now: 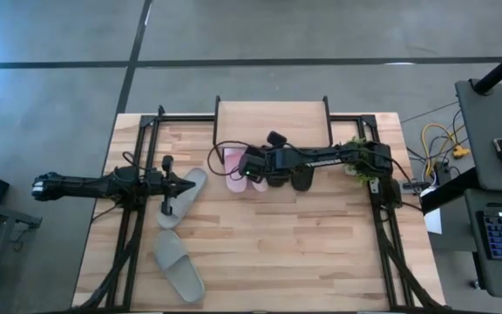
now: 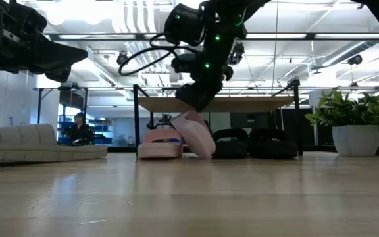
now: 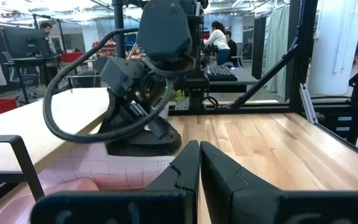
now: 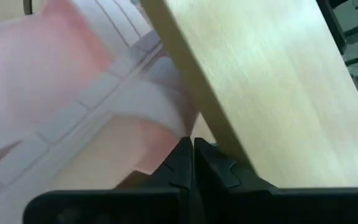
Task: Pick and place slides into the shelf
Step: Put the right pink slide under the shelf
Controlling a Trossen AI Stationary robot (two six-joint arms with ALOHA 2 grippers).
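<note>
Right tool (image 2: 199,99) touching tilted pink slide (image 2: 196,135) beside shelf (image 2: 219,103).

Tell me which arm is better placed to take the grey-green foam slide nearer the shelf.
Left: left jaws are right by that slide; right jaws are at the pale pink slide.

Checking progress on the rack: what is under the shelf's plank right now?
Under the shelf sit the black pair and one flat pink slide. A second pink slide leans tilted at its front, below the right claw. Anything deeper behind them is hidden.
</note>
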